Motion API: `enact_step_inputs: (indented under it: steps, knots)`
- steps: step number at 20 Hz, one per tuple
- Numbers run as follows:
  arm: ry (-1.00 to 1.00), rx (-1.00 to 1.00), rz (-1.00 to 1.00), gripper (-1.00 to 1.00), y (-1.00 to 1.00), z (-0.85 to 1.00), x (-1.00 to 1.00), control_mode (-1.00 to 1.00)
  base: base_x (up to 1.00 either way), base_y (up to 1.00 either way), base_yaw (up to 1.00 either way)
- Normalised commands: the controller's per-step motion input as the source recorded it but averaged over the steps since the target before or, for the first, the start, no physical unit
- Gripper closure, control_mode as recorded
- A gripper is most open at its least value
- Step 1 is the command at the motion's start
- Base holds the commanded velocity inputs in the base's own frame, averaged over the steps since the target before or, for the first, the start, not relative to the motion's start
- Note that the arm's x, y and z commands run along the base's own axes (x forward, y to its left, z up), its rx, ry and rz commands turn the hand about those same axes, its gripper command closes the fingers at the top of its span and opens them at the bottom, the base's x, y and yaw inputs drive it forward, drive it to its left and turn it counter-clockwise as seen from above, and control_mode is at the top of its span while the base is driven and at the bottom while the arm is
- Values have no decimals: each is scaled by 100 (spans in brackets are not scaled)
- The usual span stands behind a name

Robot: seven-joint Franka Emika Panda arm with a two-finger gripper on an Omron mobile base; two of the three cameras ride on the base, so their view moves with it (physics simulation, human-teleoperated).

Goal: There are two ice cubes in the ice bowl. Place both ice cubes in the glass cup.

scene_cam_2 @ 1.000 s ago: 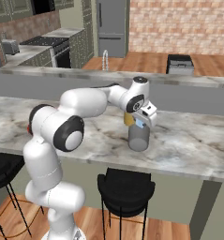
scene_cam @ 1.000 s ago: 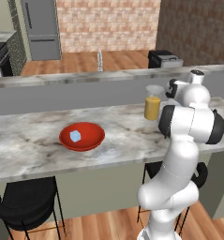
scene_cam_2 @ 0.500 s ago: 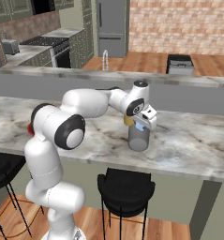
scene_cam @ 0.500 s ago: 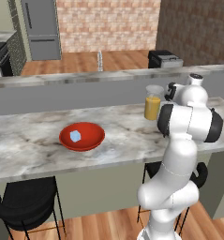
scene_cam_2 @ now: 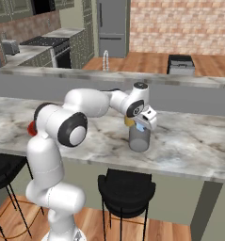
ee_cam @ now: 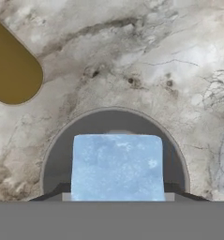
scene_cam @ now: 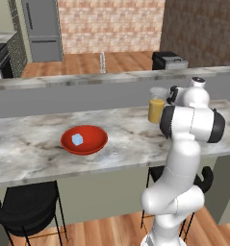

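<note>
Over glass cup (scene_cam_2: 139,140), first ice cube (ee_cam: 117,166) being held pinched in claw (scene_cam_2: 143,125), closed on its opposite flat faces. Cube judged light, stiff, slick; flat faces being judged best hold, edges and corners likely to slip. Second ice cube (scene_cam: 77,139) lying in ice bowl (scene_cam: 84,140), well apart from glass cup along marble bench (scene_cam: 34,153). Arm being held stretched low across bench, wrist pointing down at cup mouth. Orange drink glass (scene_cam: 156,106) standing just beside glass cup.
</note>
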Motion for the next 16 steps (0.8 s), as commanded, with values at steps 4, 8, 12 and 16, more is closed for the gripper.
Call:
enact_step_inputs:
  steps: [4, 8, 12, 16]
  knots:
    - [0, 0, 0, 100, 0, 0, 19, -100, 0, 0, 0]
    - [0, 0, 0, -100, 0, 0, 17, -100, 0, 0, 0]
    - [0, 0, 0, -100, 0, 0, 4, -100, 0, 0, 0]
    - [0, 0, 0, -100, 0, 0, 0, -100, 0, 0, 0]
